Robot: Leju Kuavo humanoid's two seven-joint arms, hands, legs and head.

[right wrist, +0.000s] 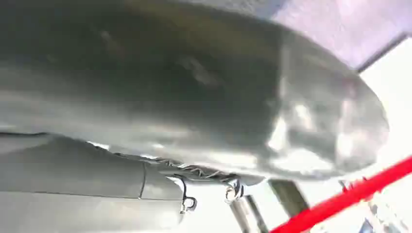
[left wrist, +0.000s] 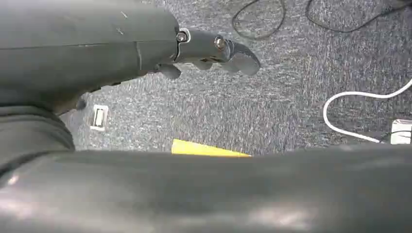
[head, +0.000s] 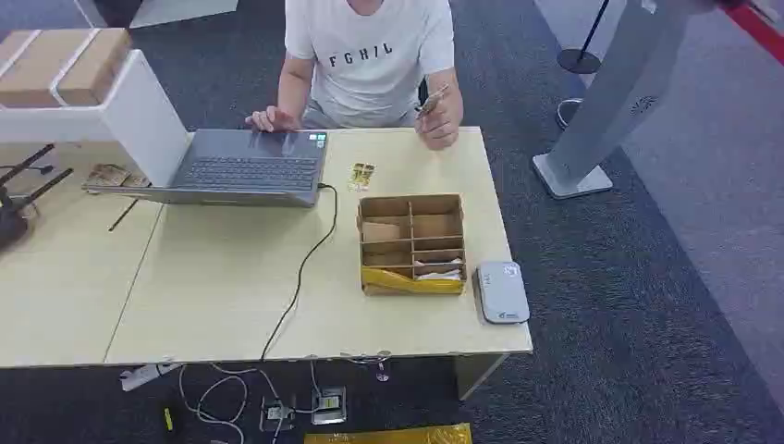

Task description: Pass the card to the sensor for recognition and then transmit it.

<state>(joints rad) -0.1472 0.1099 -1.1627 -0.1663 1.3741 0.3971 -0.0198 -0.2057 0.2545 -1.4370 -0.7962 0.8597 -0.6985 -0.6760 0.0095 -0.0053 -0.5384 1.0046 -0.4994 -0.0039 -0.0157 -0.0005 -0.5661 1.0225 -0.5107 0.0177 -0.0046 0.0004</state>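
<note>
A cardboard box sits on a white stand at the far left of the head view, with black antennas below it on the counter. Next along, an open laptop lies on the counter, a person's hand resting at its far edge and a black cable running from it over the near edge to the floor. Small yellow cards lie just past the laptop's right corner. A divided cardboard tray stands further right, with cards in some compartments and a yellow strip along its near wall. Touching or just beside the tray's right corner lies the white sensor.

The person's other hand holds a card above the far edge of the counter, behind the tray. To the right, a grey kiosk stands on the carpet.

The left hand hangs over grey carpet, well apart from the card; its fingers curl slightly and hold nothing. A yellow sheet and a white cable lie on the floor below it.

The right hand is a close blur in its wrist view; whether it is open or closed cannot be told.
</note>
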